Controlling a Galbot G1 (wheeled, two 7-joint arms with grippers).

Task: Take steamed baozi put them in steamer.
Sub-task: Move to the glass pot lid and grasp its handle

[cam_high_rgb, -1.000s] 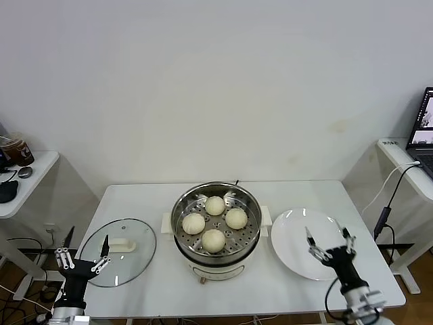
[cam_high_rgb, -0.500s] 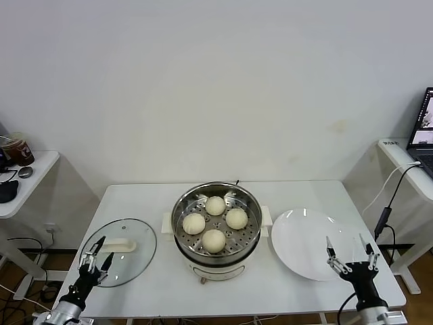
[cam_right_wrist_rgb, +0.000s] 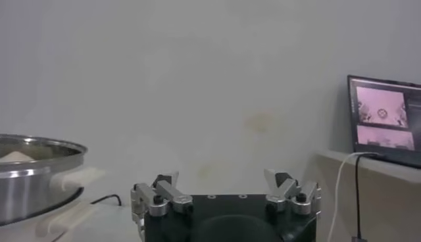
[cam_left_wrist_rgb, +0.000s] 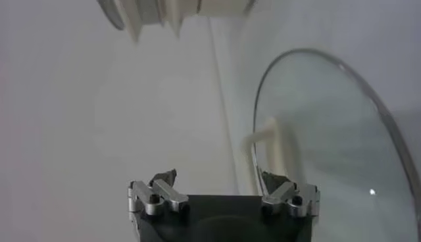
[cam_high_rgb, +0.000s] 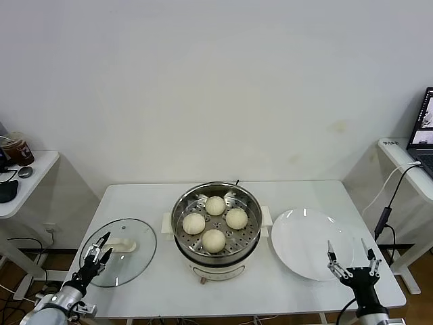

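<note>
Several cream-white steamed baozi (cam_high_rgb: 214, 222) sit on the perforated tray inside the shiny steamer (cam_high_rgb: 252, 208), which stands on its white base at the table's middle. My left gripper (cam_high_rgb: 100, 249) is open and empty, low at the table's front left, over the left part of the glass lid (cam_high_rgb: 132, 261), by its handle. My right gripper (cam_high_rgb: 350, 256) is open and empty, raised at the front right by the near edge of the white plate (cam_high_rgb: 304, 237). The steamer's rim shows in the right wrist view (cam_right_wrist_rgb: 39, 164).
The glass lid with its white handle (cam_left_wrist_rgb: 266, 135) lies flat left of the steamer. The empty white plate lies right of it. Side desks stand at far left and far right, the right one with a laptop (cam_right_wrist_rgb: 385, 121) and a hanging cable (cam_high_rgb: 392, 196).
The left arm has moved lower. The left gripper moved in over the lid, beside its handle. The right gripper slid off the plate to its front right edge.
</note>
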